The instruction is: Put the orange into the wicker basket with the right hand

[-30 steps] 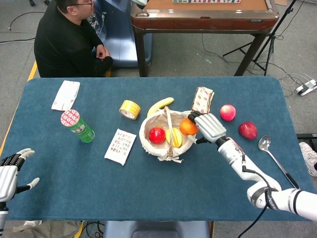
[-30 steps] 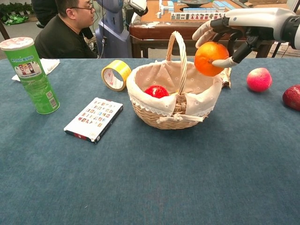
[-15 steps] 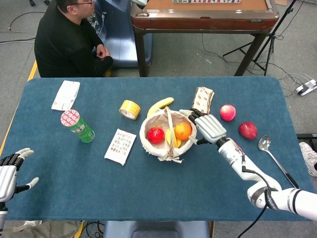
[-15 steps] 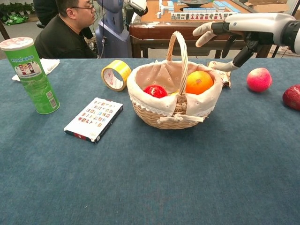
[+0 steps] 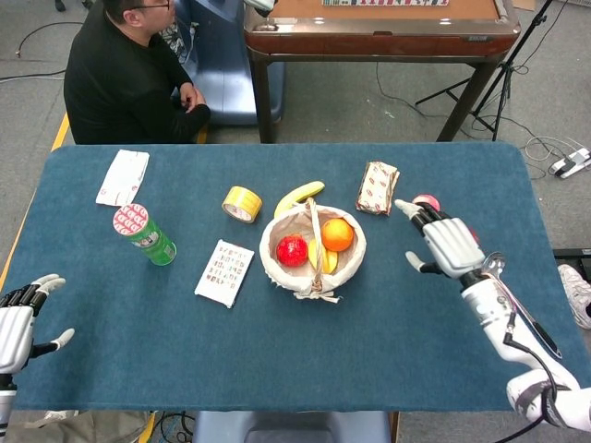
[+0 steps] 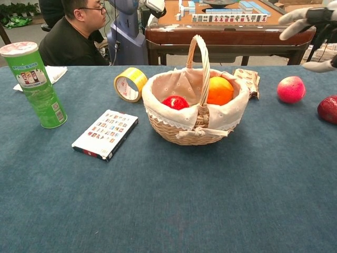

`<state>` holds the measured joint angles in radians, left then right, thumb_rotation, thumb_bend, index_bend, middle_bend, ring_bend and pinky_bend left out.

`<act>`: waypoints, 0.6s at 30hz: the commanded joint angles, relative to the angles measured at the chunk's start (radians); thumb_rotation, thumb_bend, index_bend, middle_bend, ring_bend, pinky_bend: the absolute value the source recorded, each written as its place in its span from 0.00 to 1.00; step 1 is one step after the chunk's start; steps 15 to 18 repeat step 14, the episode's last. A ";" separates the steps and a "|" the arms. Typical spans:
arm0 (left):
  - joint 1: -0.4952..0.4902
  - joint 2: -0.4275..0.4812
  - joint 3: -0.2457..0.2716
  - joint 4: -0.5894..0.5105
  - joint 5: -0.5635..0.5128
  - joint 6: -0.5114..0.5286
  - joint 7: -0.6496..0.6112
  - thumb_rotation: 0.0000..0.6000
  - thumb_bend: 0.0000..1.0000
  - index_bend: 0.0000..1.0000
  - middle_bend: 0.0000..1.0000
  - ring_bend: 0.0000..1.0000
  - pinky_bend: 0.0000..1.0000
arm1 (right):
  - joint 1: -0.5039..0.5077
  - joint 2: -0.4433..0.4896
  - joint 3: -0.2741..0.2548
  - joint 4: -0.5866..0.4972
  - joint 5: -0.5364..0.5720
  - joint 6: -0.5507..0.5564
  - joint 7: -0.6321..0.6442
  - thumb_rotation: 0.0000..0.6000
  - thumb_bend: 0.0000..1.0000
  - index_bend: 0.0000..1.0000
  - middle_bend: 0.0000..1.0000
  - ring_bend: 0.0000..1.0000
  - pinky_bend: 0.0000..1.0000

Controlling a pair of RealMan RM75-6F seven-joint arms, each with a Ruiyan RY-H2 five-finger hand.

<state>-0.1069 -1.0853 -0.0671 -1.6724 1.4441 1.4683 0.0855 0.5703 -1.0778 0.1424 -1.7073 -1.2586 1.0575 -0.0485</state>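
The orange (image 5: 337, 234) (image 6: 219, 90) lies inside the wicker basket (image 5: 277, 266) (image 6: 179, 132), on its right side, beside a red fruit (image 5: 292, 250) (image 6: 174, 103) and a yellow one (image 5: 322, 257). My right hand (image 5: 444, 244) (image 6: 311, 29) hovers well to the right of the basket with its fingers spread and nothing in it. In the chest view only its fingers show at the upper right corner. My left hand (image 5: 17, 322) hovers open at the table's near left edge, far from the basket.
A pink apple (image 6: 290, 89) and a dark red apple (image 6: 328, 109) lie right of the basket, by a spoon (image 5: 503, 277). A snack packet (image 5: 377, 187), banana (image 5: 298, 195), tape roll (image 5: 242, 203), booklet (image 5: 224, 272), green can (image 5: 143, 233) and a seated man (image 5: 129, 74) are also there.
My right hand let go of the orange over the basket, and it dropped in. The hand then drew back to the right with its fingers spread.
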 commanded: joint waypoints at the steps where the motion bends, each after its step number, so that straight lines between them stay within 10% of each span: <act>1: -0.002 0.000 -0.001 -0.001 0.001 -0.001 0.001 1.00 0.17 0.28 0.22 0.24 0.23 | -0.085 0.034 -0.044 -0.015 -0.042 0.099 -0.013 1.00 0.35 0.04 0.16 0.11 0.32; 18: -0.007 -0.003 -0.002 -0.012 0.005 -0.002 0.013 1.00 0.17 0.28 0.22 0.24 0.23 | -0.304 0.047 -0.118 0.016 -0.115 0.330 0.049 1.00 0.35 0.04 0.18 0.14 0.34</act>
